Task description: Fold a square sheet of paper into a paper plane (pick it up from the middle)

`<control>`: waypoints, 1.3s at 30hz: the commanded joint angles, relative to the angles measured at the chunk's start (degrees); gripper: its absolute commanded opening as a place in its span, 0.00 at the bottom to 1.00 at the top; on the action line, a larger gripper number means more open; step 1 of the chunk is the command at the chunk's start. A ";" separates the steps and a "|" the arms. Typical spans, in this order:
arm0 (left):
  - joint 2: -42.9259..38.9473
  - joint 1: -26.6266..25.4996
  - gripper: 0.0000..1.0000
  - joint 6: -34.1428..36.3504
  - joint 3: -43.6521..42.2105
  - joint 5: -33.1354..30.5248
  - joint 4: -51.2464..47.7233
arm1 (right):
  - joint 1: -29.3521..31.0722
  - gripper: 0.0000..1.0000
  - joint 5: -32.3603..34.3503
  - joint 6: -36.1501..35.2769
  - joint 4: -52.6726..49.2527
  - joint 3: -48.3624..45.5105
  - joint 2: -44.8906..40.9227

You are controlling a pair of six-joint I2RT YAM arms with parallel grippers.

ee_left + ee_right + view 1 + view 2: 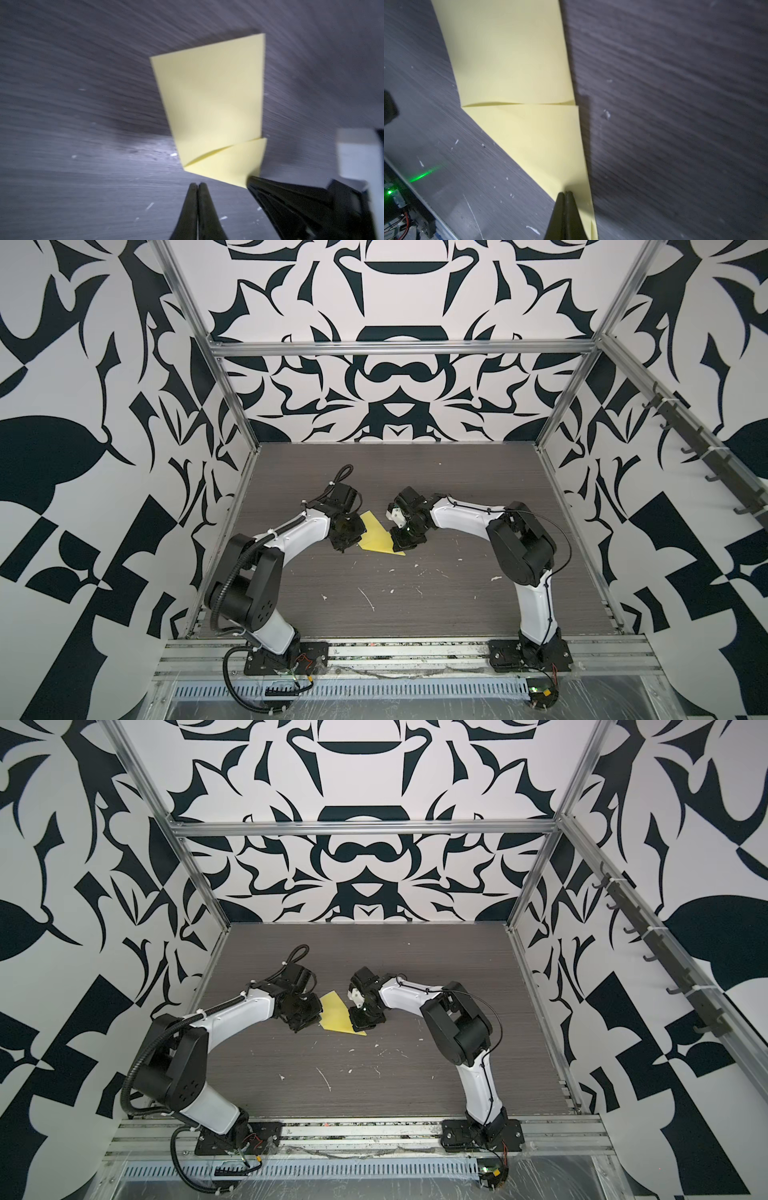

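The square sheet of paper (376, 537) (336, 1016) is yellow and folded into a tapering shape with a flap across it and one pointed end. It lies mid-table between both arms, and a thin shadow beside it suggests it is about flat. My right gripper (566, 192) (400, 546) is shut on the paper (517, 68) near its pointed end. The right fingers (276, 191) meet the paper (209, 97) at that corner. My left gripper (197, 184) (345, 548) is shut and empty, just off the paper's near edge. A paper plane is not in view.
Small white flecks (368, 599) dot the dark wood-grain table (457, 593). Aluminium frame posts (569, 381) and patterned walls close in the back and sides. A metal rail (415, 651) carries both arm bases along the front. A green light (389, 192) glows at the table's edge.
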 commanded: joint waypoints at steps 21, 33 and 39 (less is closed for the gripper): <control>11.43 -3.12 0.00 -0.91 2.10 1.42 -0.17 | 2.21 0.00 -3.81 2.79 -0.68 1.87 -2.05; 11.89 -3.12 0.00 -0.93 1.92 0.76 -1.16 | 3.47 0.00 0.47 11.58 2.26 4.14 2.04; 12.04 -3.14 0.00 -0.49 1.69 0.40 -1.64 | 2.12 0.00 1.53 13.29 3.82 -0.12 -0.97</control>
